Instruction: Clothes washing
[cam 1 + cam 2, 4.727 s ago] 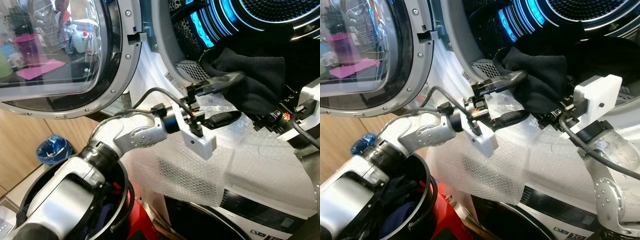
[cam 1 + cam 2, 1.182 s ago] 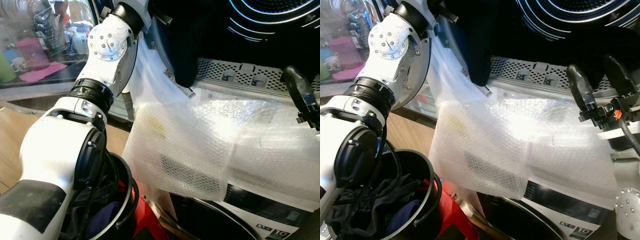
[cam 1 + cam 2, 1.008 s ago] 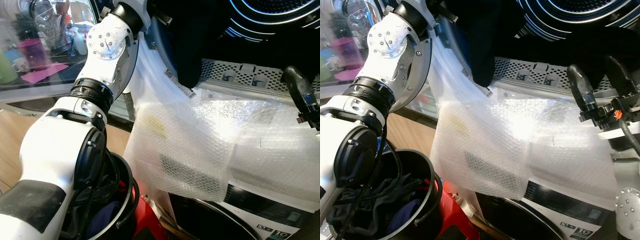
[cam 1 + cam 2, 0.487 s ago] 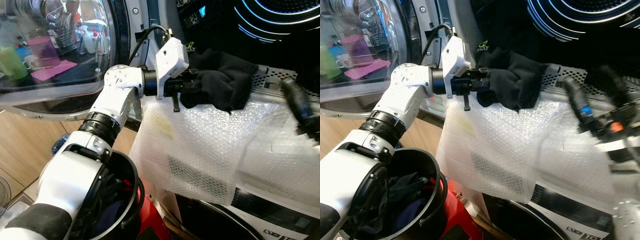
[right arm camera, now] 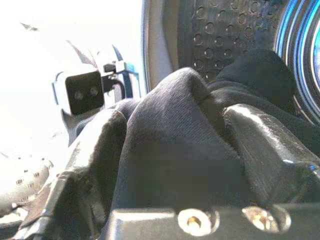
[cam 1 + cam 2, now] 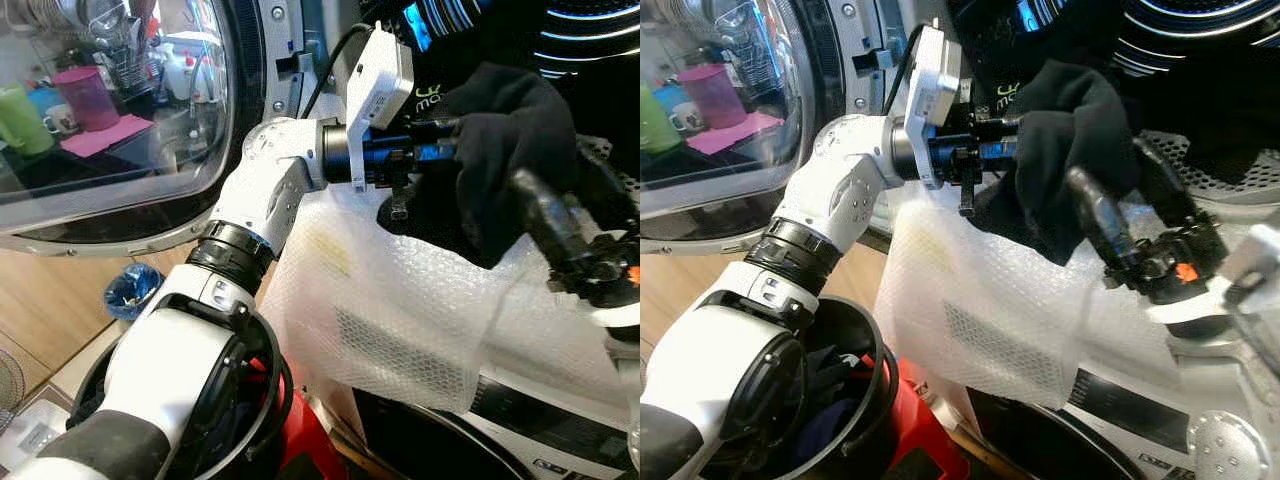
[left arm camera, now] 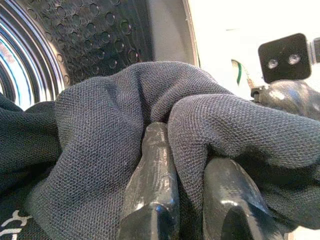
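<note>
A black garment (image 6: 510, 130) hangs bunched at the lower lip of the washer's drum opening (image 6: 590, 30). My left gripper (image 6: 445, 150) reaches in from the left and is shut on a fold of it; in the left wrist view the two fingers (image 7: 150, 165) pinch the dark knit cloth. My right gripper (image 6: 1108, 165) comes up from the lower right, open, with its fingers (image 5: 260, 145) straddling the same garment.
The round glass door (image 6: 120, 110) stands swung open on the left. Bubble wrap (image 6: 400, 300) drapes over the machine's front below the opening. A black basket (image 6: 855, 405) holding dark clothes sits at lower left, beside something red (image 6: 925, 440).
My left gripper has turned and closed on the garment. The right gripper has come in around the cloth. The view has also shifted.
</note>
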